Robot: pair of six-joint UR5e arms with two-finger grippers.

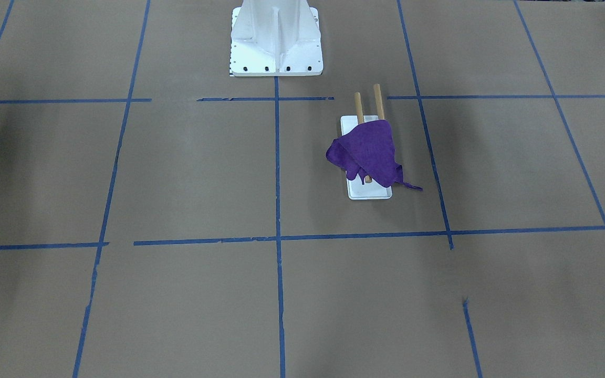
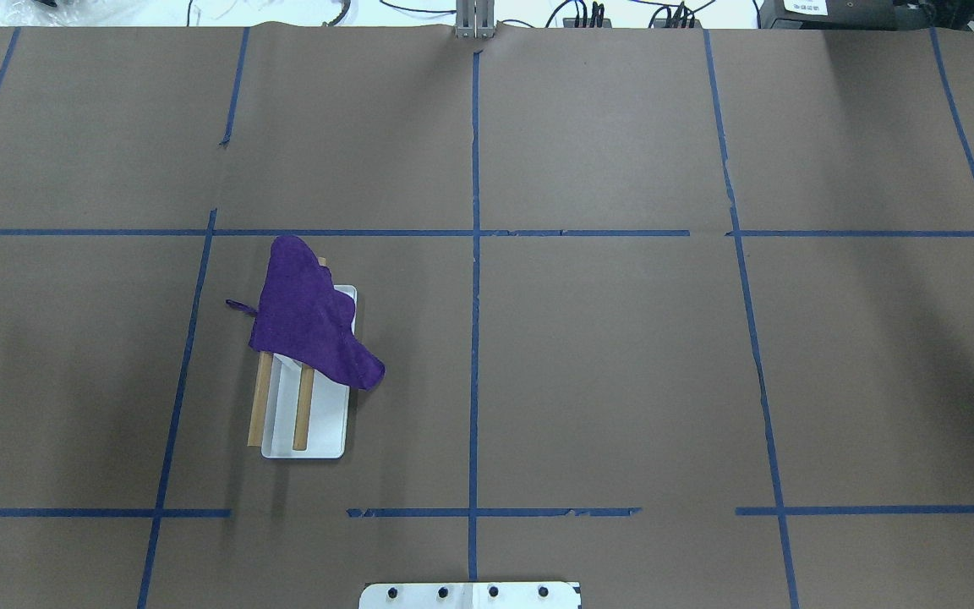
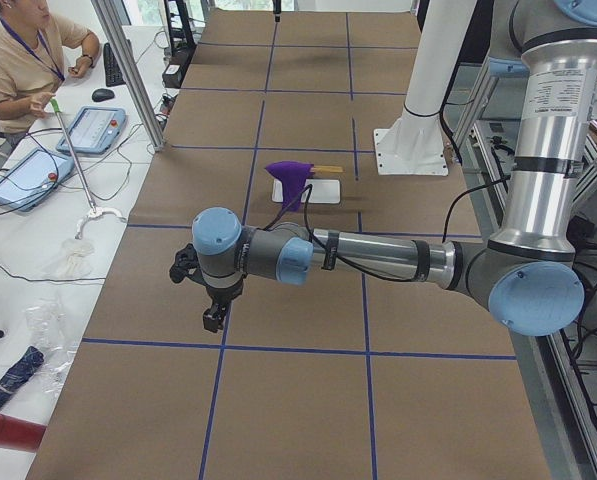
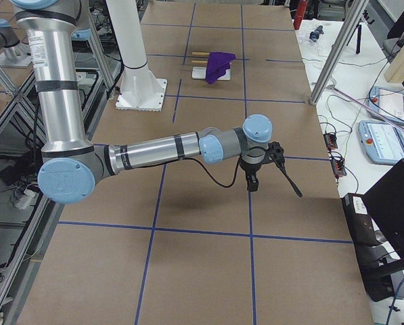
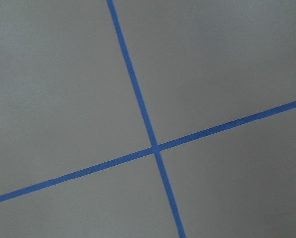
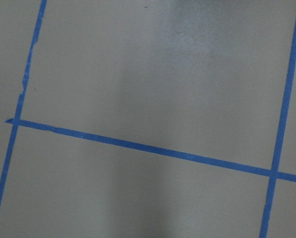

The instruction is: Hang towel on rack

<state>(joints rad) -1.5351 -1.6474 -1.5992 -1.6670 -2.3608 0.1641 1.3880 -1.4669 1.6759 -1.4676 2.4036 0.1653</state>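
Note:
A purple towel (image 1: 368, 152) lies draped over the far end of the rack's two wooden rods (image 2: 260, 406), with a corner hanging down over the white base (image 2: 322, 423). The towel also shows in the overhead view (image 2: 309, 321) and both side views (image 3: 290, 172) (image 4: 220, 64). My left gripper (image 3: 213, 318) hangs above bare table at the robot's left end, far from the rack. My right gripper (image 4: 252, 184) hangs above bare table at the robot's right end. I cannot tell whether either is open or shut. Both wrist views show only brown table and blue tape.
The large white bolted pedestal (image 1: 276, 42) stands at the robot's side of the table. Blue tape lines grid the brown table top. A seated operator (image 3: 18, 60) and tablets are beside the table at the far side.

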